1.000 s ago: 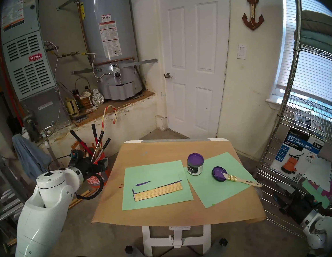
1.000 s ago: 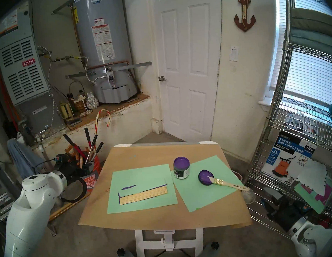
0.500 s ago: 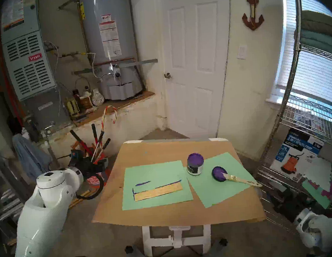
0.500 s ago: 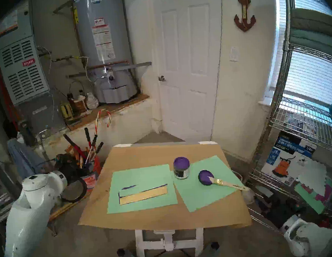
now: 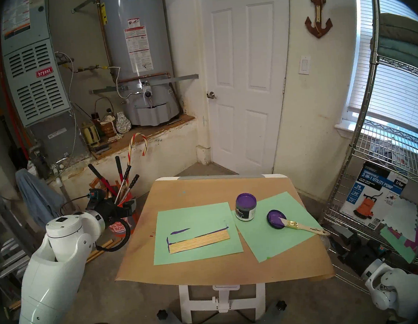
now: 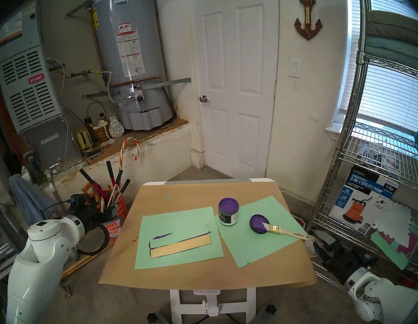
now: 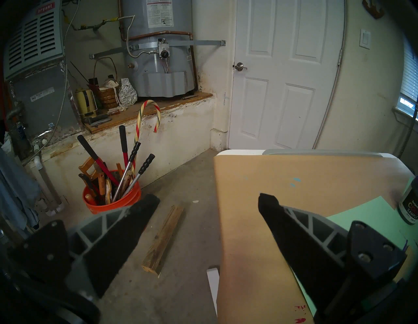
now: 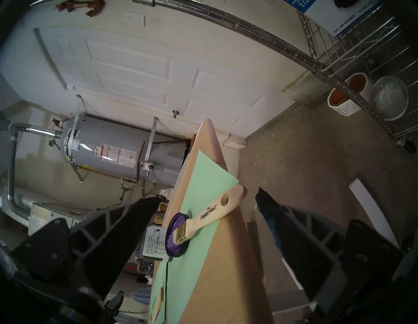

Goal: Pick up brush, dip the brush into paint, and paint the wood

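My right gripper [image 8: 208, 199] is spread, empty, with the brush [image 8: 210, 215] handle just ahead between its fingers, untouched. My left gripper [image 7: 208, 199] is spread too, the paint [image 7: 409, 208] far to its right.

We are seeing a tan paper-covered desk [image 5: 200, 191], two mint-green sheets [image 5: 197, 217], a bare tan wood panel [image 5: 199, 242] edged purple, purple paint [image 5: 245, 201] in a dark green and white jar, a purple-coated lid [image 5: 275, 219], and a pale brush [image 5: 303, 227] with black lettering and a brass band.
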Tool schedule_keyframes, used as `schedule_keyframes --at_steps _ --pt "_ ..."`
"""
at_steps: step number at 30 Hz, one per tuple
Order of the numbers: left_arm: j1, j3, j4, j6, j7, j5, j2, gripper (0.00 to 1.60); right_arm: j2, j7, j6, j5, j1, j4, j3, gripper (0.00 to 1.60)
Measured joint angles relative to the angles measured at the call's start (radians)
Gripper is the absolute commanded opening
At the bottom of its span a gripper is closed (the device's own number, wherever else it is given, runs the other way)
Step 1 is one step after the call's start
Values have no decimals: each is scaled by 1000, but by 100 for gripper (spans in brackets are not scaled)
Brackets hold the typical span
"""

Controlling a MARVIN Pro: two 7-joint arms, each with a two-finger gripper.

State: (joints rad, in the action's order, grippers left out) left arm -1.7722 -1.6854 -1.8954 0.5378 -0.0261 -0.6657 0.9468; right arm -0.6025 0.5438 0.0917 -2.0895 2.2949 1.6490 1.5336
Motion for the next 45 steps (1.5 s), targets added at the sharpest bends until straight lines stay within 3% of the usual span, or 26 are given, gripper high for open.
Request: schedule_keyframes --at_steps 23,37,38,39,40,41,42,44,45 --pt "0 0 0 0 0 0 0 160 -58 -11 -6 25 -147 -57 -81 160" --pt "0 0 0 0 0 0 0 160 -73 -22 -16 21 -176 -59 -84 158" --pt "0 0 0 0 0 0 0 160 -73 -23 -17 21 -176 -59 -83 154" --pt "0 0 0 0 0 0 0 160 -73 -23 -18 20 -176 -59 -83 136" --pt "0 0 -1 0 0 0 0 160 -73 -23 -18 20 -176 -59 -82 105" --pt "0 0 -1 0 0 0 0 160 -73 -23 -19 20 -176 -59 -81 105" --pt "0 0 -1 0 0 0 0 160 -73 -23 -19 20 -176 -59 -81 95" --pt "0 0 -1 0 0 0 0 160 -73 -23 -20 19 -174 -59 -79 111" --pt "0 0 -1 0 0 0 0 160 -72 -23 -20 19 -173 -59 -79 111"
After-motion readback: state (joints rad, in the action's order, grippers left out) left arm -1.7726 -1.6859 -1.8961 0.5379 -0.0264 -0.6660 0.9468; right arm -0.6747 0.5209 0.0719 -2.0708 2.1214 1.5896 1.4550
